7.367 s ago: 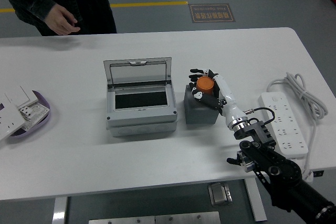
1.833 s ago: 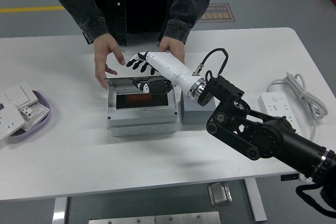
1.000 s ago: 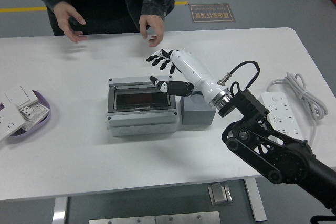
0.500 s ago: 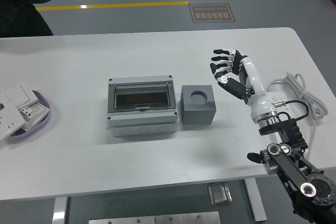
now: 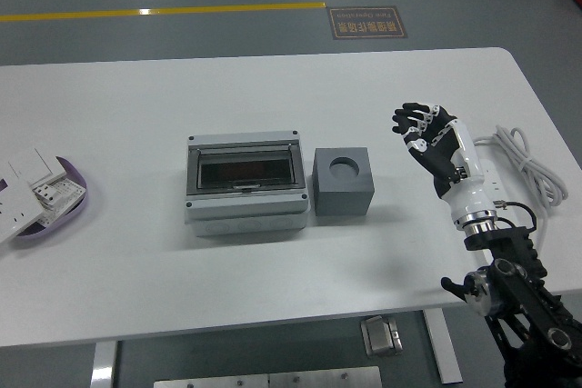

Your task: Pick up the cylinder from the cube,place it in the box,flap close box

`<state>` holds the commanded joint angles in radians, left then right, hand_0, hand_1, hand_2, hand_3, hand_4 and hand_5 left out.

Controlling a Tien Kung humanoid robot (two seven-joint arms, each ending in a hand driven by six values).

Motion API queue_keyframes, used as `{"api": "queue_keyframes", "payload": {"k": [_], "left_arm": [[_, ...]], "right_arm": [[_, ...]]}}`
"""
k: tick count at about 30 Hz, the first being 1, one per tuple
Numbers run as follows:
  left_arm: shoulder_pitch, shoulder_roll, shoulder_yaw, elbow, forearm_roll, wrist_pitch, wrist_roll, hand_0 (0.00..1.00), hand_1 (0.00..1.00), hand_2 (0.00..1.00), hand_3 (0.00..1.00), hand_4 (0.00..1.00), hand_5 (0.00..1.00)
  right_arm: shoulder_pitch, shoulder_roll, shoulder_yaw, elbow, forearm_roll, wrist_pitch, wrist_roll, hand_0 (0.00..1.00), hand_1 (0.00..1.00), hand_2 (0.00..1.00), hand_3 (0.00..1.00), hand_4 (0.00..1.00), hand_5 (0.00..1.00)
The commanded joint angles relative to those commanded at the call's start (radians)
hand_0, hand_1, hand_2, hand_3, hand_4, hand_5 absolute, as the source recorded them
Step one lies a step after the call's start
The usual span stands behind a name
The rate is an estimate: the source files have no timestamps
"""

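The grey box (image 5: 244,183) sits mid-table with its clear flap lid shut. The orange cylinder does not show; only a dark shape is dimly seen through the lid. The grey cube (image 5: 343,182) stands right of the box with its round top hole empty. My right hand (image 5: 423,129) is raised above the table, right of the cube and apart from it, fingers half curled and empty. My left arm is out of view.
A white power strip (image 5: 496,179) with its coiled cable (image 5: 527,161) lies at the right, partly behind my right forearm. A purple dish (image 5: 64,202) with white switch plates (image 5: 27,184) sits at the left edge.
My right hand has pulled back to the right and toward the near edge, away from the cube. The person has left the far side. The box lid has been closed.
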<state>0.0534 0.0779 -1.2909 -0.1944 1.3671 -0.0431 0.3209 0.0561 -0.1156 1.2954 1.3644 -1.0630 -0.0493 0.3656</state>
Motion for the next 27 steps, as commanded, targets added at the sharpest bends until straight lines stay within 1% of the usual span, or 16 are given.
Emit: {"api": "queue_keyframes", "payload": {"k": [3,4,10,11,16,17,22,23,27], "left_arm": [[0.002,-0.001,-0.008,-0.001,0.006,0.000,0.003,0.599,0.584,0.556,0.596,0.659,0.204],[0.003,-0.001,-0.013,-0.001,0.010,0.000,0.004,0.599,0.584,0.556,0.596,0.659,0.204],[0.004,0.001,-0.027,-0.003,0.022,0.001,0.009,0.599,0.584,0.556,0.596,0.659,0.204],[0.004,0.002,-0.028,-0.004,0.022,0.002,0.010,0.599,0.584,0.556,0.596,0.659,0.205],[0.005,0.002,-0.033,-0.006,0.026,0.003,0.013,0.599,0.584,0.556,0.596,0.659,0.205],[0.005,0.002,-0.033,-0.006,0.026,0.003,0.014,0.599,0.584,0.556,0.596,0.659,0.204],[0.004,0.002,-0.039,-0.008,0.032,0.004,0.017,0.599,0.584,0.556,0.596,0.659,0.204],[0.004,0.002,-0.040,-0.008,0.032,0.004,0.017,0.599,0.584,0.556,0.596,0.659,0.205],[0.003,0.001,-0.041,-0.009,0.033,0.004,0.017,0.599,0.584,0.556,0.596,0.659,0.205]], "right_arm": [[-0.002,0.000,0.001,-0.001,0.008,0.026,-0.005,0.726,0.682,0.662,0.585,0.764,0.039],[-0.002,-0.001,0.001,0.000,0.010,0.033,-0.007,0.808,0.752,0.751,0.707,0.907,0.189],[-0.004,-0.003,0.000,0.008,0.018,0.058,-0.014,0.808,0.752,0.751,0.707,0.907,0.189],[-0.005,-0.003,0.000,0.010,0.019,0.064,-0.017,0.865,0.804,0.821,0.823,0.950,0.255],[-0.008,-0.002,0.003,0.013,0.015,0.081,-0.026,0.865,0.804,0.821,0.823,0.950,0.255],[-0.009,-0.002,0.004,0.013,0.015,0.084,-0.027,0.889,0.837,0.865,0.858,0.971,0.289],[-0.012,-0.005,0.012,0.019,0.016,0.097,-0.033,0.889,0.837,0.865,0.858,0.971,0.289],[-0.014,-0.006,0.015,0.021,0.016,0.102,-0.036,0.911,0.880,0.902,0.923,0.976,0.303],[-0.018,-0.008,0.024,0.033,0.010,0.126,-0.052,0.911,0.880,0.902,0.923,0.976,0.303]]}}
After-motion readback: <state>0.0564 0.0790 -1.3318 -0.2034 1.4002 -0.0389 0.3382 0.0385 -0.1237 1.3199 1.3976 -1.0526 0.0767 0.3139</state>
